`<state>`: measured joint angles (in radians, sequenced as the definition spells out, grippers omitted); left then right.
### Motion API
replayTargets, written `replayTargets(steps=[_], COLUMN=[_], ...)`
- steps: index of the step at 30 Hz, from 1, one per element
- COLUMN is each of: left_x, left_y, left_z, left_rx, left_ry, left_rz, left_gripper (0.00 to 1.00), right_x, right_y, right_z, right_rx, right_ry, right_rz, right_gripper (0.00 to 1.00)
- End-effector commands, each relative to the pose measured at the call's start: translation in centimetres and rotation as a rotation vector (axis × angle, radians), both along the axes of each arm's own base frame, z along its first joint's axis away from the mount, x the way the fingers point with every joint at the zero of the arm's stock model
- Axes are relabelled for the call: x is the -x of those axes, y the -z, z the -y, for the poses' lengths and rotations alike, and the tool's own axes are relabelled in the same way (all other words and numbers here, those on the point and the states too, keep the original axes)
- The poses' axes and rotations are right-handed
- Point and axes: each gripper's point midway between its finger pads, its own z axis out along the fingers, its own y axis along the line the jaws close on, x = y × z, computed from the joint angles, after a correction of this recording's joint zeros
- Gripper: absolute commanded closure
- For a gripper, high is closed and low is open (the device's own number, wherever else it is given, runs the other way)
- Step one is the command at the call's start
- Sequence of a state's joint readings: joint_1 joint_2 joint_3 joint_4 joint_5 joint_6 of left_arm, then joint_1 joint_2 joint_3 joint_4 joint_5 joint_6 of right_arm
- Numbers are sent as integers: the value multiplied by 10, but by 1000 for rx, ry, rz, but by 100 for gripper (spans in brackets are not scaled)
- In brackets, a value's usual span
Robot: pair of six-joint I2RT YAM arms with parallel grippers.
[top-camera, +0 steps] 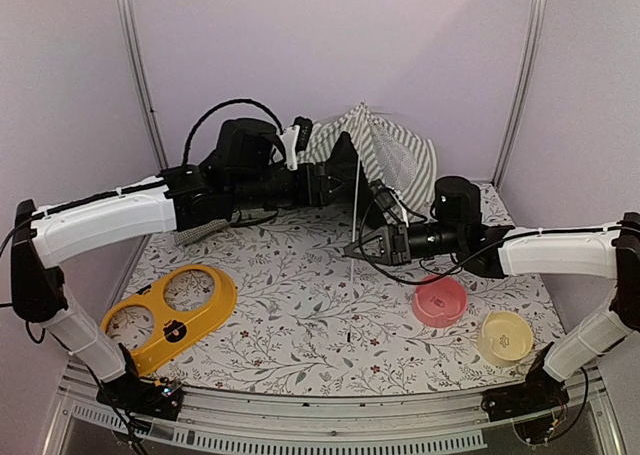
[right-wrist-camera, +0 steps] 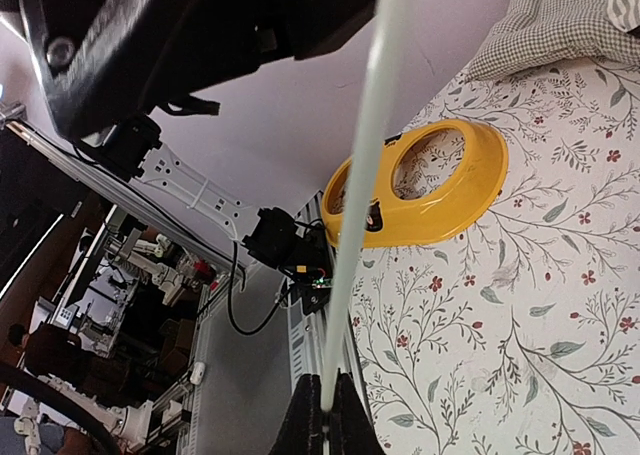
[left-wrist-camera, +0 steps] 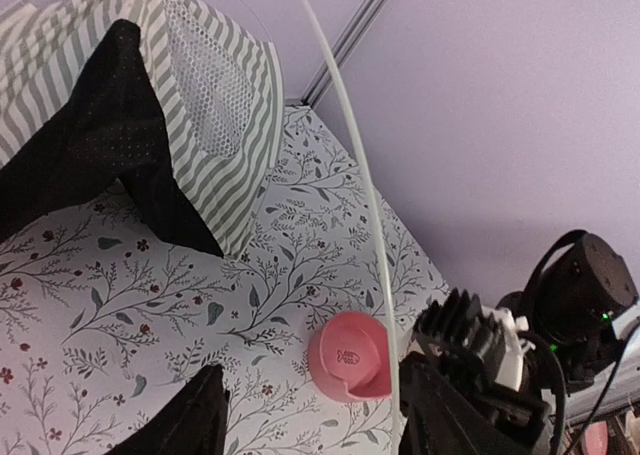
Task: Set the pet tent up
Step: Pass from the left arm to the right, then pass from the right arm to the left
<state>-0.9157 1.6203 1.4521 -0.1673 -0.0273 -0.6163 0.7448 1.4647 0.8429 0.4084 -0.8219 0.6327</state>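
Note:
The pet tent [top-camera: 395, 155] lies part-collapsed at the back of the table, green-and-white striped with a white mesh panel [left-wrist-camera: 205, 85] and dark lining. A thin white pole [top-camera: 356, 210] runs from its top down toward the table. My right gripper [top-camera: 352, 247] is shut on this pole [right-wrist-camera: 360, 195], with the fingertips [right-wrist-camera: 310, 420] pinched around its lower part. In front of the tent's dark left side, my left gripper [top-camera: 338, 183] is open [left-wrist-camera: 315, 425] with nothing between its fingers. The pole [left-wrist-camera: 350, 155] curves past just inside its right finger.
A pink bowl [top-camera: 440, 300] and a cream bowl [top-camera: 505, 337] sit at the front right. A yellow two-hole bowl stand [top-camera: 170, 315] lies at the front left. A green checked cushion [top-camera: 200, 233] shows under the left arm. Frame posts stand at the back corners.

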Motion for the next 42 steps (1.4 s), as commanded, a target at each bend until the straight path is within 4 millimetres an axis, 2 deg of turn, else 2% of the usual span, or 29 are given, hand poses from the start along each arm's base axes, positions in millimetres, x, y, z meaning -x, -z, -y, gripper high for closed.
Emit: replayTargets(steps=[1, 3, 7, 11, 15, 19, 23, 26, 31, 39, 42], left_x=[31, 49, 78, 99, 116, 124, 125, 123, 121, 118, 117], left_y=[-5, -1, 31, 72, 88, 98, 103, 105, 105, 102, 102], left_z=[-20, -27, -27, -21, -5, 8, 11, 14, 21, 26, 27], left_rx=[24, 32, -1, -52, -57, -69, -77, -81, -82, -76, -78], left_ry=[93, 135, 219, 268, 330, 375, 382, 382, 390, 391, 387], left_rz=[34, 30, -22, -103, -135, -157, -166, -169, -168, -153, -150], left_gripper=[37, 37, 40, 46, 48, 50, 53, 54, 63, 66, 78], right_x=[-19, -24, -36, -44, -50, -55, -57, -58, -57, -58, -58], right_y=[-13, -17, -20, -23, -24, -28, -30, -31, -30, -31, -31], right_z=[-4, -5, -9, -13, -14, -13, -13, -12, -12, -11, -11], right_rx=[-30, -37, -42, -49, -50, -54, -55, -53, -50, -50, -50], right_ry=[9, 8, 7, 6, 15, 26, 30, 34, 33, 40, 42], right_rz=[58, 66, 70, 74, 73, 79, 83, 87, 88, 90, 89], right_gripper=[100, 100, 100, 100, 100, 100, 100, 100, 100, 100, 100])
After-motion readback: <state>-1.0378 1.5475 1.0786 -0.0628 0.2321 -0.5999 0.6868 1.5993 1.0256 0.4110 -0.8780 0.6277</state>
